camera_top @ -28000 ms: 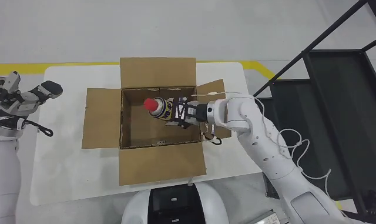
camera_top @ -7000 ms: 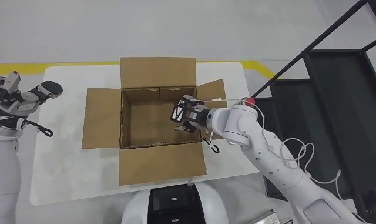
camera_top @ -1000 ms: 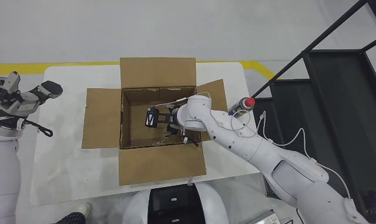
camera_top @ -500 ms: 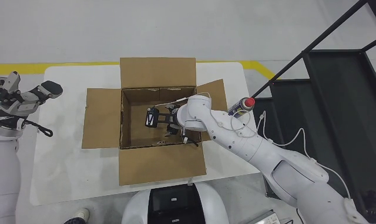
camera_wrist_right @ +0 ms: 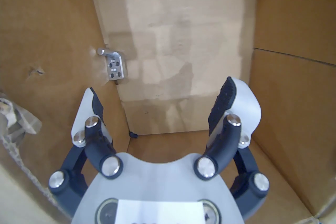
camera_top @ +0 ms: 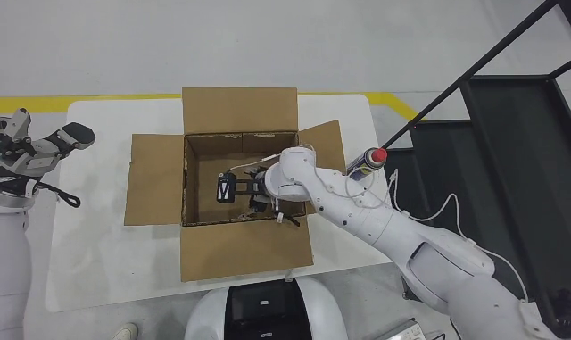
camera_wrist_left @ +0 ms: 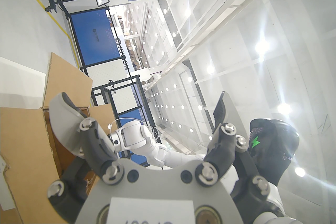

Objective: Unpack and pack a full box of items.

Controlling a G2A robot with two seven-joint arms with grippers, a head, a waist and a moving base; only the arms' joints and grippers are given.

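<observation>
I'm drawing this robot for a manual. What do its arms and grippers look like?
The right arm and left arm are glossy white jointed shells. The right gripper and left gripper match: grey metal plate, white label, dark linkages with silver bolts, white-backed fingers with black ribbed pads.
</observation>
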